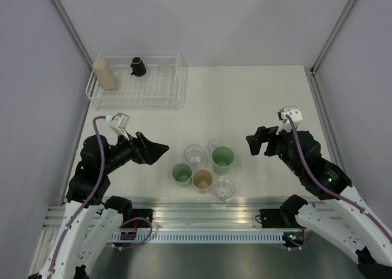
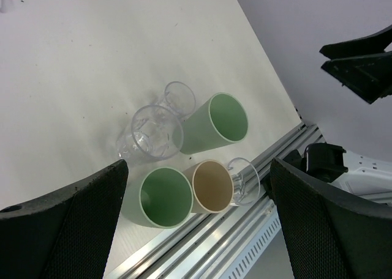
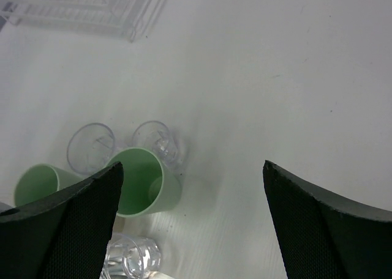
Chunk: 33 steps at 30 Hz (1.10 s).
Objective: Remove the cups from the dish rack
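1. Cups in the dish rack (image 1: 141, 101), at the far left corner of the table (image 1: 263, 95), look to number three. A tan cup (image 1: 105, 74) leans at the rack's left end, a small black cup (image 1: 138, 66) tilts near the back rail, and what seems to be a clear cup (image 1: 164, 65) stands to its right, hard to make out.
2. Six unloaded cups (image 1: 202, 180) stand upright in a tight cluster near the front edge, between your two arms. Two are green, one is tan and three are clear.
3. Expect the racked cups to be light, stiff and thin-walled, with smooth sides that could slip or skid away under a glancing touch. The clear one is the easiest to misjudge.
4. Take hold across the wall just below the rim, one finger inside and one outside, or span the body where a prong does not block you. Lift the leaning tan cup along its own axis so it clears the prongs.
5. Your left gripper (image 1: 158, 152) is raised beside the cluster with its jaws spread wide and empty, arm folded back toward its base. It sits well apart from the rack but on the rack's side.
6. Your right gripper (image 1: 251, 144) mirrors it on the other side of the cluster, jaws fully apart and holding nothing.
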{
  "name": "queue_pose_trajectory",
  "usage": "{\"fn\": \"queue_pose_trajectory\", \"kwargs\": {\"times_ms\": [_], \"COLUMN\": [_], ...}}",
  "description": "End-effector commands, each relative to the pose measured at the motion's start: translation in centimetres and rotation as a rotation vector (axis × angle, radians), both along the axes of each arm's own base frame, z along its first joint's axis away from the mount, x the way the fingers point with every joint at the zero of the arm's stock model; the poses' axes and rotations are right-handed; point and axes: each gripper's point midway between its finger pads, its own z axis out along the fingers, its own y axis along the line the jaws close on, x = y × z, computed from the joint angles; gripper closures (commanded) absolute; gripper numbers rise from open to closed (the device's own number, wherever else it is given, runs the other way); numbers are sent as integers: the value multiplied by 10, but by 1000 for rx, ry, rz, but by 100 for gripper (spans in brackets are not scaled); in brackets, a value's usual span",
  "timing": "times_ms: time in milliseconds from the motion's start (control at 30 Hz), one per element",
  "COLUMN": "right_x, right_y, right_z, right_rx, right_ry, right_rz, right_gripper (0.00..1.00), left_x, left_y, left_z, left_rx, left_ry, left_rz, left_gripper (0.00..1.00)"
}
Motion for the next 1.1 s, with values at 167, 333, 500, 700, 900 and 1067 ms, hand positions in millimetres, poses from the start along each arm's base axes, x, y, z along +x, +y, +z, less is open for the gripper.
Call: {"fn": "queue_pose_trajectory", "kwargs": {"times_ms": [167, 333, 500, 700, 900, 1067], "right_x": [5, 1, 1, 1, 3, 2], "right_y": [3, 7, 8, 9, 10, 10], "right_z": [26, 24, 22, 32, 27, 23], "right_rx": [93, 109, 98, 114, 101, 91], "right_ry": [-36, -28, -25, -64, -63, -58], "right_rz": [-39, -12, 0, 13, 16, 17], "right_gripper": [2, 2, 2, 2, 2, 2], "left_x": [-12, -14, -11, -7, -1, 3], "left_y": [7, 8, 6, 7, 9, 19], "left_z": [13, 10, -4, 2, 11, 26], "left_rx": [18, 19, 22, 2, -25, -12], "left_ry": [-68, -70, -30, -71, -104, -160], "left_rz": [10, 11, 11, 25, 61, 125], "left_gripper": [0, 0, 0, 0, 0, 0]}}
